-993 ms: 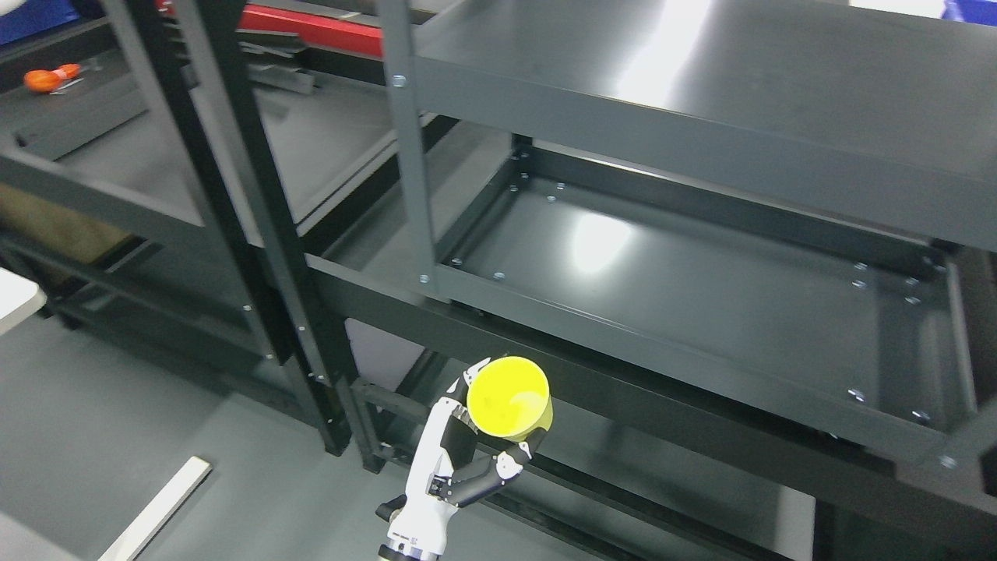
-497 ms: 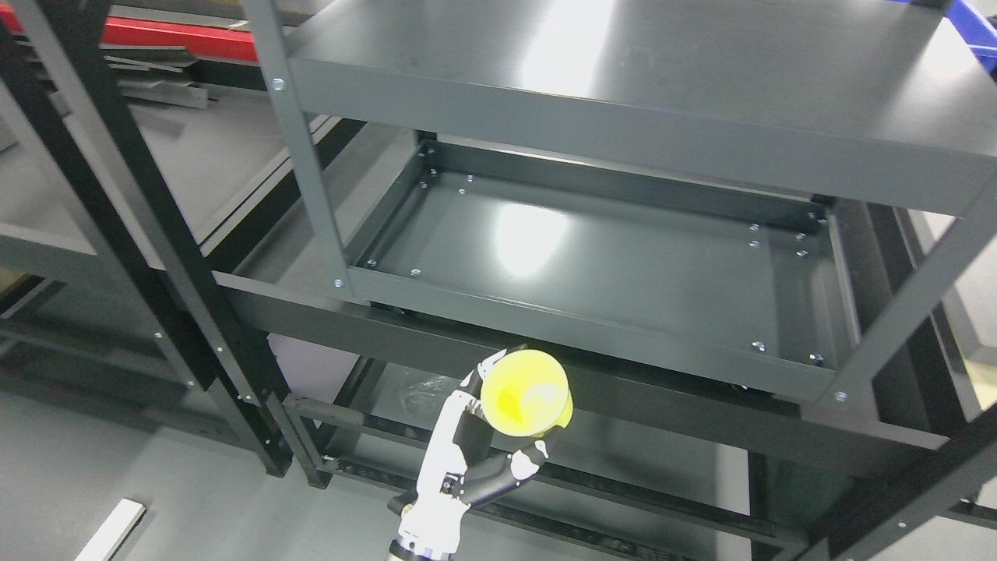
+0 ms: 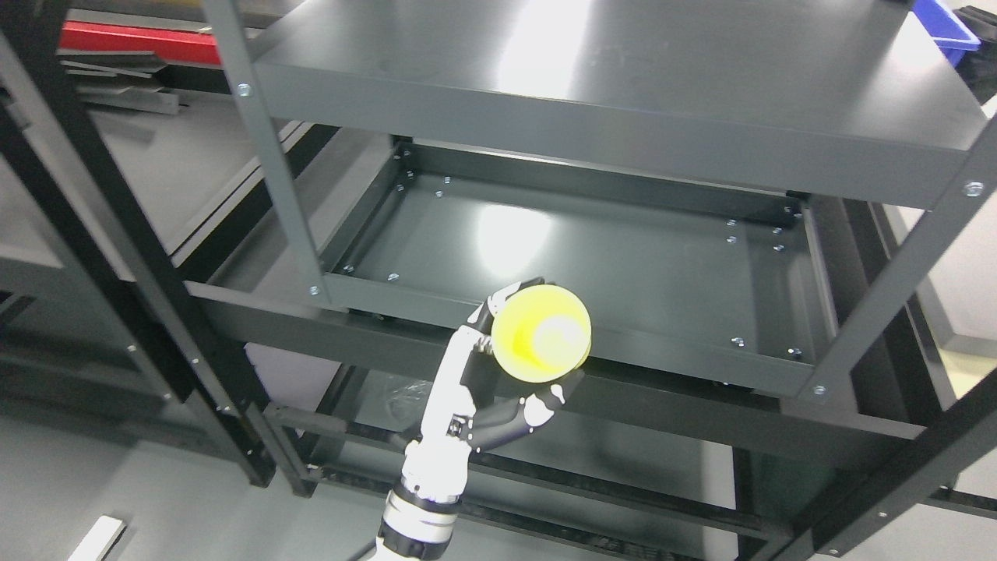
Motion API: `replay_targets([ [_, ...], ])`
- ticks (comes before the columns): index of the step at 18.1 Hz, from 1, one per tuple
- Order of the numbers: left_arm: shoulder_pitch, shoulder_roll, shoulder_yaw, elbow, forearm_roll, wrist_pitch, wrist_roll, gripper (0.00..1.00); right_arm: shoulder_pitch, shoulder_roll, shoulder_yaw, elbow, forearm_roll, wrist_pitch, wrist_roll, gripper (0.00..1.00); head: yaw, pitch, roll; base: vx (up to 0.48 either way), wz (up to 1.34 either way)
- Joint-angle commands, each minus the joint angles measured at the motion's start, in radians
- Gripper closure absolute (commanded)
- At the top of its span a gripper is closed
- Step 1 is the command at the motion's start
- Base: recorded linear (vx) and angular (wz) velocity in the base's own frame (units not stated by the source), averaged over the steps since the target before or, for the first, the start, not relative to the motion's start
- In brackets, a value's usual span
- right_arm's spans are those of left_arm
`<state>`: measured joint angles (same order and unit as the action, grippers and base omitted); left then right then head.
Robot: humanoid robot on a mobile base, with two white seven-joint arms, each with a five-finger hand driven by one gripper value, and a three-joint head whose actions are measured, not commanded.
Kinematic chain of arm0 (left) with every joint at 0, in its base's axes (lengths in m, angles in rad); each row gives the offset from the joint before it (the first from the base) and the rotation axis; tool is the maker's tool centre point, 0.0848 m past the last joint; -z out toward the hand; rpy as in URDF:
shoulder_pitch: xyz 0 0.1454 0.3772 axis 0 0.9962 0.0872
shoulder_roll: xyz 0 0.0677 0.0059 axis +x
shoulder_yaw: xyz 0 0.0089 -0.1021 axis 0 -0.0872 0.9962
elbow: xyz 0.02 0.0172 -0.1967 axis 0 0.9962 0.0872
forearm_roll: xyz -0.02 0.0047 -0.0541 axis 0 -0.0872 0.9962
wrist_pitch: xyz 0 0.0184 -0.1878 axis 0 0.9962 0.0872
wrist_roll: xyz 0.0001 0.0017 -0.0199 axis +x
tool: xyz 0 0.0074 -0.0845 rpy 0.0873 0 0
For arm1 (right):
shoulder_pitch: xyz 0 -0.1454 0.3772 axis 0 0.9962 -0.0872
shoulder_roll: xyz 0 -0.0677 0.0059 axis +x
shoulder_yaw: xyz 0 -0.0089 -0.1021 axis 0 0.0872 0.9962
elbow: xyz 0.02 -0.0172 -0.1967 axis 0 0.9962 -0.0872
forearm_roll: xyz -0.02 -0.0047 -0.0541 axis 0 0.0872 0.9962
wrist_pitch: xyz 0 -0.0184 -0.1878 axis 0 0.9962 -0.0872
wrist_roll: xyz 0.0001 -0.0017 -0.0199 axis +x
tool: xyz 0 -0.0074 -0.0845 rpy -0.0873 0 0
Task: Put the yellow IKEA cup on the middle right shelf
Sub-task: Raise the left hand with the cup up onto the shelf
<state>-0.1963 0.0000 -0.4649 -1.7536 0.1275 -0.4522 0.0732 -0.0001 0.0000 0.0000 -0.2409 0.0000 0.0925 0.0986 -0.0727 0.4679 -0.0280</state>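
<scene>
The left hand [image 3: 498, 389] rises from the bottom edge, fingers clamped round the yellow cup [image 3: 541, 333], thumb beneath it. The cup's open mouth faces up toward the camera, its axis well off upright, held over the front rail of the middle shelf [image 3: 662, 265], whose tray lies bare behind it.

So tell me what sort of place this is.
Probably a storeroom or workshop: dark metal racks with bolted shelves, a bare grey floor, and a blue bin at the top right. The left hand holds a yellow cup before the shelf.
</scene>
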Motion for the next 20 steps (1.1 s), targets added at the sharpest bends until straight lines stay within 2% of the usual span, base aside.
replay_targets([
  [1,-0.122,0.017,-0.011,-0.021,-0.049,-0.023,-0.003,0.95,0.011,-0.017,0.017,0.000,-0.025,-0.001,-0.215,0.01,0.0000,0.000,0.000,0.044,-0.16],
  [4,-0.199,0.017,-0.009,-0.021,-0.051,-0.025,-0.003,0.95,0.011,-0.017,0.017,0.000,-0.025,-0.001,-0.215,0.01,0.0000,0.000,0.000,0.060,-0.30],
  [11,-0.264,0.017,0.000,-0.021,-0.069,-0.065,-0.003,0.95,0.011,-0.017,0.017,0.000,-0.025,-0.001,-0.215,0.01,0.0000,0.000,0.000,0.039,-0.20],
  [17,-0.356,0.017,0.005,-0.021,-0.069,-0.060,-0.001,0.95,0.011,-0.017,0.017,0.000,-0.025,-0.001,-0.215,0.01,0.0000,0.000,0.000,0.012,-0.05],
  [20,-0.414,0.017,0.046,-0.020,-0.069,-0.020,0.000,0.95,0.011,-0.017,0.017,0.000,-0.025,-0.001,-0.215,0.01,0.0000,0.000,0.000,0.000,0.00],
])
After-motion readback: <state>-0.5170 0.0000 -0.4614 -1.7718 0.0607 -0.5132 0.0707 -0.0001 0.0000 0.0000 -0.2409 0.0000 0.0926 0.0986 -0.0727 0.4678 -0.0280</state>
